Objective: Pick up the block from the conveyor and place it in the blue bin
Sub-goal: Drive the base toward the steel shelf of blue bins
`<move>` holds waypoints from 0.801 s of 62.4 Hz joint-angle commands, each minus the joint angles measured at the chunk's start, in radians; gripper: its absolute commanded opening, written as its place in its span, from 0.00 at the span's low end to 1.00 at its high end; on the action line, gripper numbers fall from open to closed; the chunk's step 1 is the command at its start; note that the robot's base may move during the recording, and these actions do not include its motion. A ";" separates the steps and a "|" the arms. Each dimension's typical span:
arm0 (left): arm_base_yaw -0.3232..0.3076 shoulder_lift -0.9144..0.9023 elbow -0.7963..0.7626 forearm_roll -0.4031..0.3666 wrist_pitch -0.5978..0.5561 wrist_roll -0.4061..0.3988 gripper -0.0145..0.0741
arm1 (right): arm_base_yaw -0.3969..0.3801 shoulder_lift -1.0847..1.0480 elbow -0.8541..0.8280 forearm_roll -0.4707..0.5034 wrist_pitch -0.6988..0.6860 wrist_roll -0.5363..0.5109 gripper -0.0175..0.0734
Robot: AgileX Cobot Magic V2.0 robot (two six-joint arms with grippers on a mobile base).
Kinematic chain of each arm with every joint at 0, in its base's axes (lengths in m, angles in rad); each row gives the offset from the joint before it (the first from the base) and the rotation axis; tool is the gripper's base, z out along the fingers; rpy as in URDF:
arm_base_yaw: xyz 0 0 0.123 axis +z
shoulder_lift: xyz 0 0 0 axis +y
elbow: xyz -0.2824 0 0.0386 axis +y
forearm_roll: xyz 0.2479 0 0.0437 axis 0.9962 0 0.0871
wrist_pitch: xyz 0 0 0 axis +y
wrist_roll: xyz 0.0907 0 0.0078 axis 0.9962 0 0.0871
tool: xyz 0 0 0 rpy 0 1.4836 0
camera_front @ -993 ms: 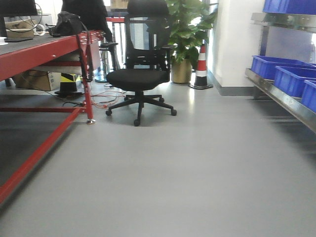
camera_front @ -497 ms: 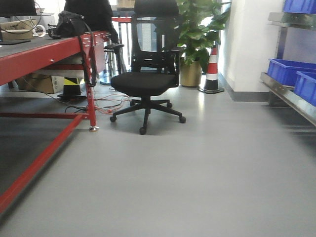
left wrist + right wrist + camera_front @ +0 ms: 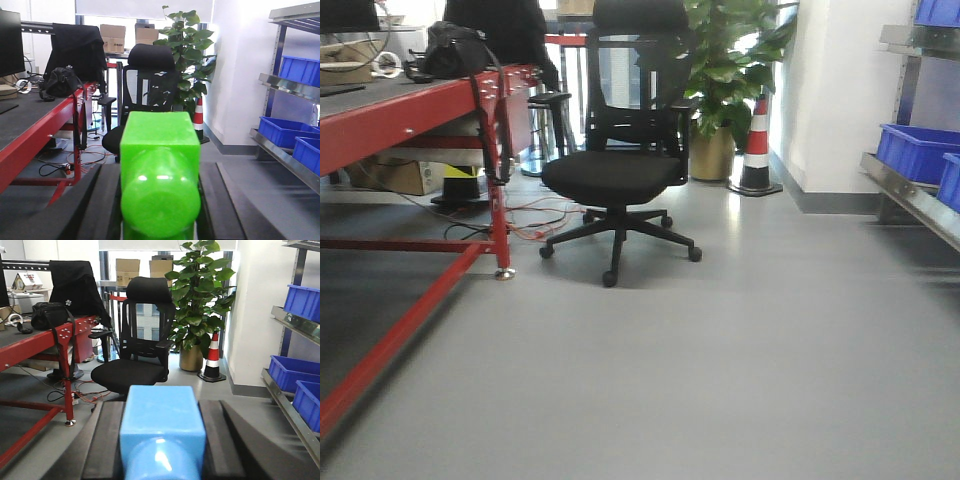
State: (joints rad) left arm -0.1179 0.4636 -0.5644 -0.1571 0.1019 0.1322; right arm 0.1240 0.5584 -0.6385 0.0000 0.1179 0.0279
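Note:
In the left wrist view a bright green block [image 3: 160,165] with a rounded near end sits between the dark pads [image 3: 102,202], and my left gripper [image 3: 160,200] is shut on it. The right wrist view shows my right gripper [image 3: 162,442] shut on a light blue block [image 3: 162,420], which is squeezed between its dark pads [image 3: 107,440]. Blue bins [image 3: 918,150] stand on a steel shelf at the right, also seen as blue bins [image 3: 282,131] and blue bins [image 3: 287,372]. The conveyor is out of view. Neither gripper shows in the front view.
A black office chair [image 3: 615,175] stands ahead on the grey floor. A red-framed table [image 3: 410,112] with a black bag runs along the left. A potted plant [image 3: 725,60] and a red-white cone [image 3: 757,145] stand by the white wall. Cables lie under the table.
The front view has advanced and swung left. The chair looks nearer and sits further right, and the blue bins have slid toward the right edge.

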 commanded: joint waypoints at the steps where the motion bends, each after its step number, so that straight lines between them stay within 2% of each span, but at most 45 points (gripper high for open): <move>1: 0.005 -0.007 -0.010 -0.007 -0.019 -0.002 0.04 | -0.002 -0.004 0.001 0.000 -0.023 -0.004 0.01; 50: 0.005 -0.007 -0.010 -0.007 -0.019 -0.002 0.04 | -0.002 -0.004 0.001 0.000 -0.023 -0.004 0.01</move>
State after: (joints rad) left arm -0.1179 0.4636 -0.5644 -0.1571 0.1019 0.1322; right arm 0.1240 0.5584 -0.6385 0.0000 0.1179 0.0279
